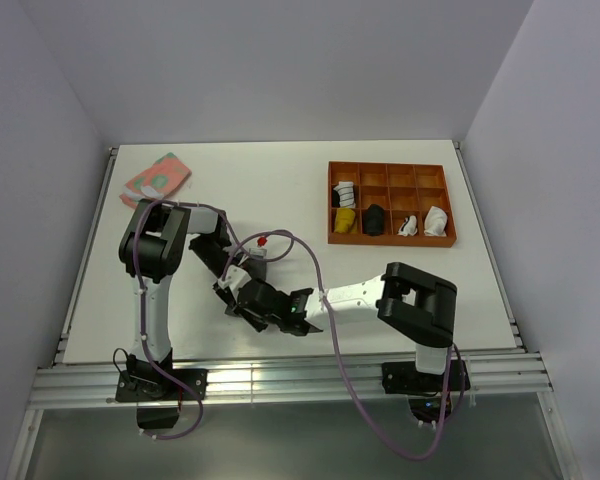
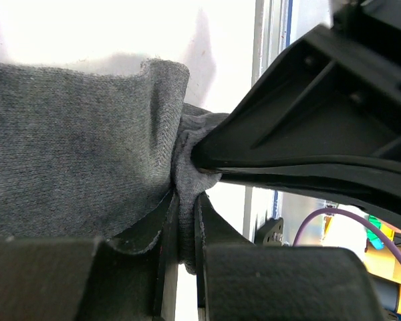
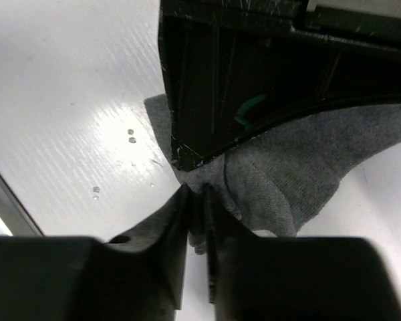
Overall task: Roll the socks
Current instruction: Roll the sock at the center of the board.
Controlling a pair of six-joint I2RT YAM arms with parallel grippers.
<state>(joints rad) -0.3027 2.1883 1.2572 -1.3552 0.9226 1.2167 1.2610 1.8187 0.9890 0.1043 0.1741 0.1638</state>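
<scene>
Where left claw and right claw meet, each pinches the grey sock.
It bunches between them on the white surface.

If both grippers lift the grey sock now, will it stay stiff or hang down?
Probably floppy: the grey sock folds and bunches where the left gripper and right gripper pinch it. Its knit looks fuzzy, so it likely grips rather than slips.
</scene>
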